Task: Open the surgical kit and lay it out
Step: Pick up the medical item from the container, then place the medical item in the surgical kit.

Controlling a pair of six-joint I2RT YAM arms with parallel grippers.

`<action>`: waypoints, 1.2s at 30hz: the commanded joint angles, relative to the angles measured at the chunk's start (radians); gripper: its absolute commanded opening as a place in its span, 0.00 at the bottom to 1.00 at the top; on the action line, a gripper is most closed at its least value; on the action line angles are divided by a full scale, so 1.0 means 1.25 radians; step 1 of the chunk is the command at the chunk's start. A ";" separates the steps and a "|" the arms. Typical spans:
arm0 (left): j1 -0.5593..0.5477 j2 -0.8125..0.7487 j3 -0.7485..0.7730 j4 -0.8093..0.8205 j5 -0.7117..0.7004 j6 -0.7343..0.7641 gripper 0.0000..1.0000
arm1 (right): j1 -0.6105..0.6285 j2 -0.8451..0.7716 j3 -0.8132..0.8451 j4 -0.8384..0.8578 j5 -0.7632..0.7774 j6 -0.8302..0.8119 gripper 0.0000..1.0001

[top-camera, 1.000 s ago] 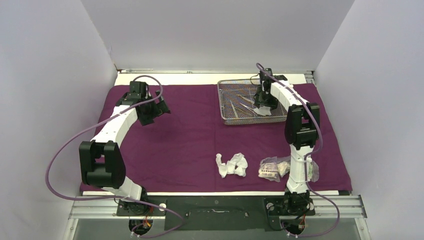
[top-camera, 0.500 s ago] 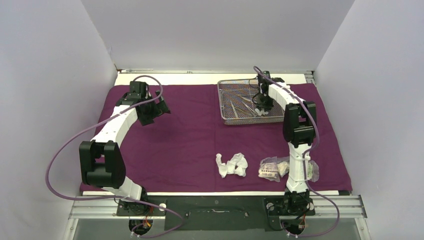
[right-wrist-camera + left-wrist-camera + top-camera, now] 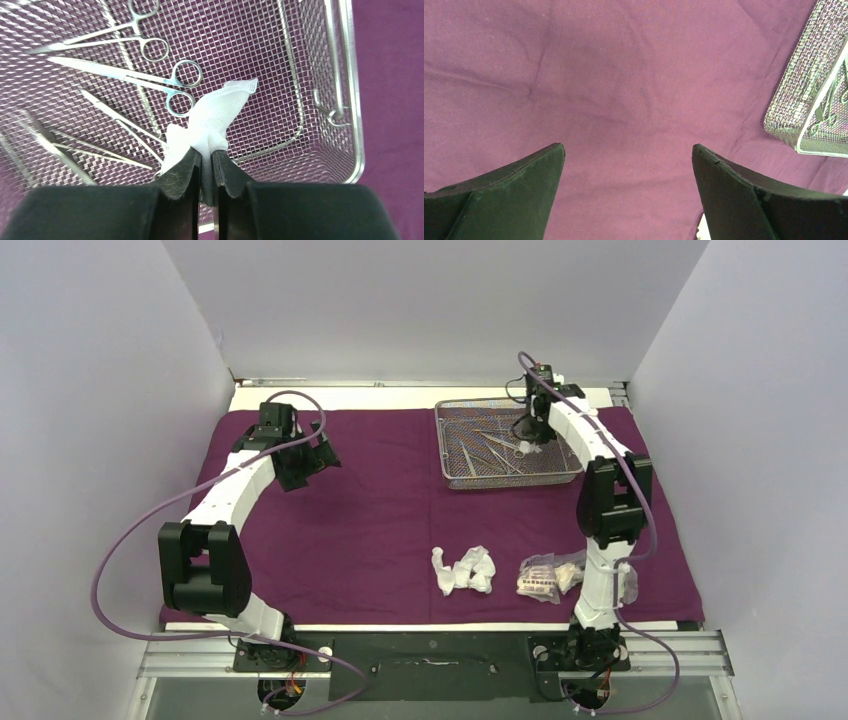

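Note:
The dark purple cloth wrap [image 3: 380,500] lies spread flat over the table. At its far right stands the silver wire-mesh tray [image 3: 449,455] [image 3: 320,55] [image 3: 804,85], with steel forceps and tweezers [image 3: 150,80] inside. My right gripper [image 3: 527,447] [image 3: 206,152] hangs over the tray, shut on a white gauze wad [image 3: 217,112] lifted off the mesh. Another gauze wad [image 3: 465,570] and clear plastic packets [image 3: 545,577] lie on the cloth near the front. My left gripper [image 3: 318,458] [image 3: 628,150] hovers open over bare cloth at the far left.
White walls enclose the table on three sides. The right arm's base stands beside the packets at the front right. A metal rail [image 3: 430,655] runs along the near edge.
My right gripper has closed on the gauze wad in the tray and lifted it, moving toward the tray's far side. The left arm has not moved.

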 commanded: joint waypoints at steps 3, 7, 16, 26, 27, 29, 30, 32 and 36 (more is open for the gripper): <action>0.006 -0.012 0.036 0.009 0.006 0.011 0.96 | 0.016 -0.142 0.001 -0.003 -0.050 0.004 0.05; 0.006 -0.034 0.014 0.011 0.010 0.012 0.96 | 0.086 -0.218 -0.058 -0.006 -0.076 0.029 0.05; 0.005 -0.128 -0.105 0.020 0.026 0.010 0.96 | 0.416 -0.366 -0.244 0.016 -0.040 0.200 0.05; 0.006 -0.208 -0.194 0.026 0.043 0.020 0.96 | 0.699 -0.370 -0.401 0.024 -0.036 0.329 0.05; 0.007 -0.214 -0.198 0.026 0.046 0.018 0.96 | 0.714 -0.365 -0.412 0.031 -0.040 0.338 0.05; 0.006 -0.227 -0.210 0.031 0.053 0.013 0.96 | 0.742 -0.350 -0.429 0.048 -0.050 0.349 0.05; 0.007 -0.233 -0.217 0.033 0.056 0.012 0.96 | 0.751 -0.338 -0.431 0.046 -0.051 0.355 0.05; 0.007 -0.243 -0.224 0.035 0.058 0.010 0.96 | 0.762 -0.312 -0.425 0.029 -0.050 0.360 0.05; 0.007 -0.245 -0.229 0.037 0.061 0.013 0.96 | 0.764 -0.285 -0.425 0.024 -0.062 0.370 0.06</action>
